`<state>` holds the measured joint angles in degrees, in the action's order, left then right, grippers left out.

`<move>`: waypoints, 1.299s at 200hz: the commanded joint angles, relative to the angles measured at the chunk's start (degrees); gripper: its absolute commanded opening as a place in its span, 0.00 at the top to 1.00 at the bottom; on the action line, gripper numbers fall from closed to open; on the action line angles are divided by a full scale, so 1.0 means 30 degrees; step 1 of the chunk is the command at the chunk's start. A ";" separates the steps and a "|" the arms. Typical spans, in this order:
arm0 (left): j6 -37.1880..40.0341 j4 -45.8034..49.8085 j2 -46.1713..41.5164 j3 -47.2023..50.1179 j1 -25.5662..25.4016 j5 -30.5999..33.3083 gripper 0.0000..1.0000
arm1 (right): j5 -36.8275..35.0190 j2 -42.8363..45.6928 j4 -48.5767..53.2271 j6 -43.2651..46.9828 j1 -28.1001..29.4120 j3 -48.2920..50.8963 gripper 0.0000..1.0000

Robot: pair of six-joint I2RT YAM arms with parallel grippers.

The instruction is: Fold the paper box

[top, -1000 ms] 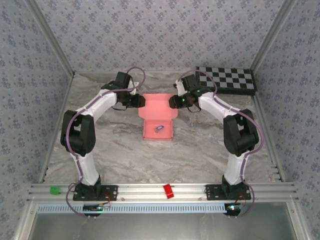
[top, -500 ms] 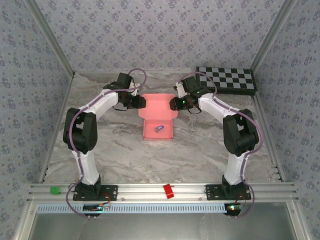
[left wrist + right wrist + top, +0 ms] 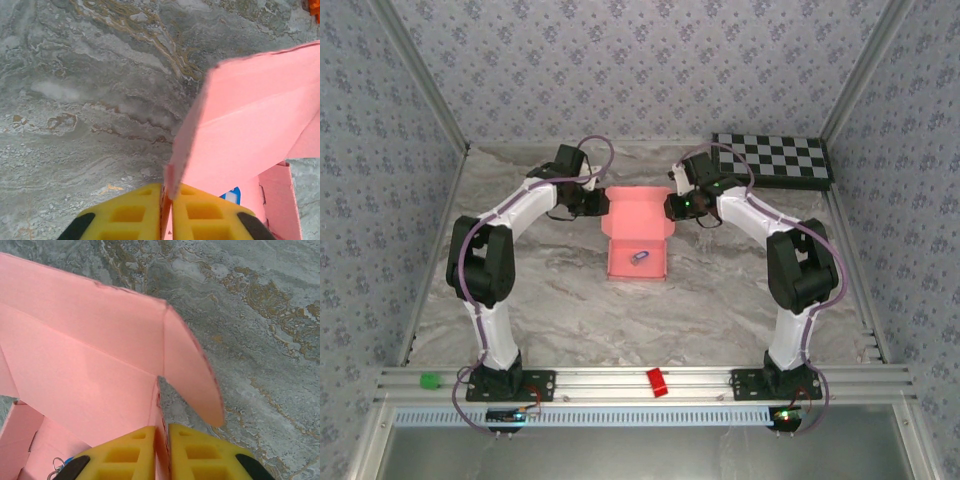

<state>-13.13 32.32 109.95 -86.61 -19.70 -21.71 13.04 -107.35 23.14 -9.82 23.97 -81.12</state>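
The pink paper box [image 3: 636,232] lies mid-table, its tray toward me and its lid panel open at the far end, with a small blue and white object [image 3: 638,258] inside. My left gripper [image 3: 603,207] is shut on the lid's left side flap; in the left wrist view the yellow fingers [image 3: 131,216] clamp the pink card edge [image 3: 250,120]. My right gripper [image 3: 669,207] is shut on the lid's right side flap, whose pink card [image 3: 85,355] is pinched between its yellow fingers [image 3: 199,455].
A black and white checkerboard [image 3: 772,158] lies at the far right corner. A small red block [image 3: 657,382] and a green block [image 3: 427,380] sit on the metal rail at the near edge. Patterned walls enclose the marbled table [image 3: 560,300].
Both grippers stayed nearly in place and closed on the lid's side flaps. The far lid panel now looks lifted and narrower.
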 commanded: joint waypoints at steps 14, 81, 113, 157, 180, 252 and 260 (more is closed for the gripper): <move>-0.0221 -0.0074 -0.0270 -0.0692 -0.0126 0.0357 0.96 | -0.1563 0.0918 -0.0136 -0.0392 0.0467 0.0322 0.88; -0.0996 -0.2309 -0.1816 0.0158 -0.0805 0.3637 1.00 | -0.6436 0.2086 -0.3497 -0.1022 0.1969 0.1518 0.96; -0.1362 -0.4341 -0.2783 0.1213 -0.1016 0.4450 1.00 | -0.7910 0.2416 -0.5697 -0.0713 0.2532 0.2124 0.98; -0.1773 -0.6344 -0.3516 0.2394 -0.1119 0.5346 1.00 | -0.8971 0.2630 -0.8823 0.0160 0.2791 0.3202 1.00; -0.2261 -0.6960 -0.3242 0.2774 -0.1132 0.5263 1.00 | -0.9004 0.2477 -1.0174 0.0228 0.2825 0.3746 1.00; -0.4175 -0.9309 -0.3326 0.4311 -0.1311 0.5282 1.00 | -1.0574 0.1840 -1.4071 0.1019 0.3701 0.5452 1.00; -0.4287 -0.9235 -0.3261 0.4289 -0.1297 0.5338 1.00 | -1.0686 0.1745 -1.4113 0.0997 0.3701 0.5421 1.00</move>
<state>-23.64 7.20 101.25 -73.43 -23.05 -6.07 -16.10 -101.43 -13.67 -8.05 34.70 -64.51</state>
